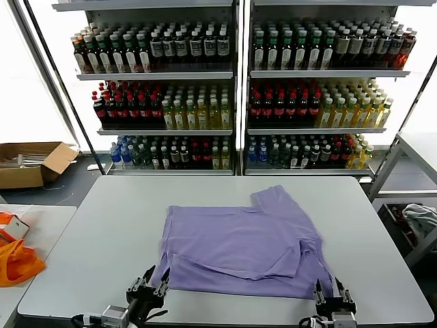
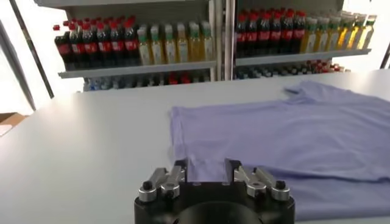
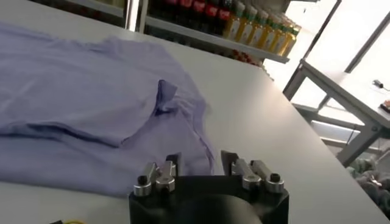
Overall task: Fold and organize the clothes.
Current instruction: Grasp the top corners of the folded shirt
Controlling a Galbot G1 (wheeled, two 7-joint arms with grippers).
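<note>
The clothes are one lavender T-shirt (image 1: 239, 242), lying partly folded on the white table (image 1: 102, 225), with a sleeve pointing toward the shelves. No print shows. My left gripper (image 1: 151, 285) is at the shirt's near left corner, by the table's front edge. In the left wrist view the left gripper (image 2: 206, 170) is open, and the shirt's hem (image 2: 204, 161) lies loose just beyond its fingers. My right gripper (image 1: 334, 295) is at the near right corner. The right gripper (image 3: 202, 163) is open too, and the shirt's corner (image 3: 195, 155) rests on the table just ahead of its jaws.
Shelves of bottles (image 1: 232, 89) stand behind the table. On the floor at the left is a cardboard box (image 1: 31, 162). An orange bag (image 1: 17, 263) lies on a side table at the near left. A metal-framed table (image 1: 410, 147) and a grey cloth (image 1: 420, 217) are at the right.
</note>
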